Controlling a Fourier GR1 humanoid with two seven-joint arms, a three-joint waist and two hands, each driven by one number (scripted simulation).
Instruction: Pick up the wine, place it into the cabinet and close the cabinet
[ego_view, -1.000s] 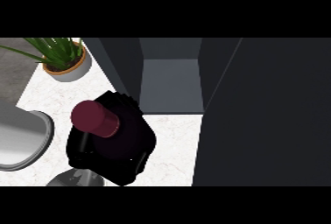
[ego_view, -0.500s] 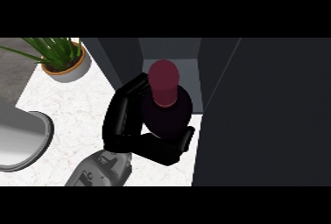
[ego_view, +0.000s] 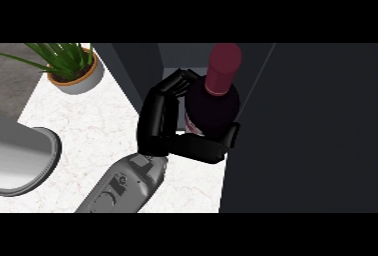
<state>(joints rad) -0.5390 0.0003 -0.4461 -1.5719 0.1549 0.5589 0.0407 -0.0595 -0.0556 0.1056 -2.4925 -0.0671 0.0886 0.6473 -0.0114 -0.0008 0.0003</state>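
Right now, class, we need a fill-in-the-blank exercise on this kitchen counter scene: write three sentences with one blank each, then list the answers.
1. The black hand is curled round the dark ____ bottle.
2. The bottle's cap is coloured ____.
3. The green potted plant stands to the ____ of the dark cabinet.

Answers: wine; maroon; left

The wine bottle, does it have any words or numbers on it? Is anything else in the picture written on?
No text can be read anywhere.
Wine bottle: dark, with a red neck; no readable label shows, and the robot hand covers part of it.
Plant pot, cabinet and counter: no writing.
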